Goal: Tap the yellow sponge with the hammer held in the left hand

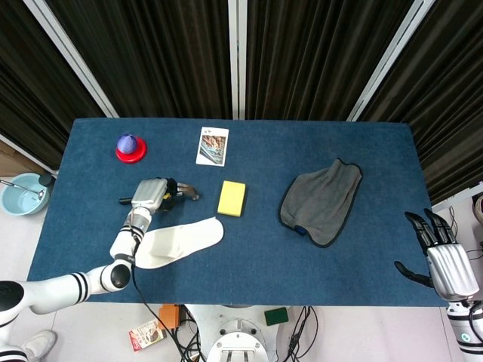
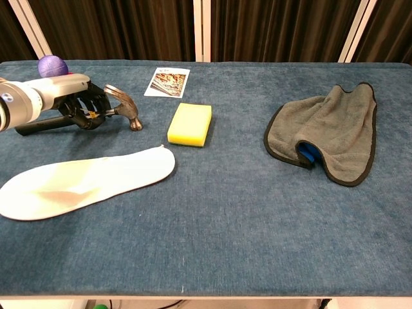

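L robot hand [image 2: 82, 103] curling on claw hammer [image 2: 122, 106] handle, grasp unconfirmed; head at 3 o'clock toward yellow sponge [image 2: 190, 123]. R robot hand [image 1: 444, 260] released, off worktop [image 2: 225, 212], I've parked it.

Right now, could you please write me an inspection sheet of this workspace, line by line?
Surface: blue cloth-covered table.
Job's things: hammer lying on the table, yellow sponge just right of its head, apart.
Clutter: white insole, grey cloth, photo card, purple ball on red disc.
Hands: left hand wrapped around the hammer handle; right hand open, off the table's right edge.
Cables: on the floor.
Surroundings: dark curtains, blue bowl.
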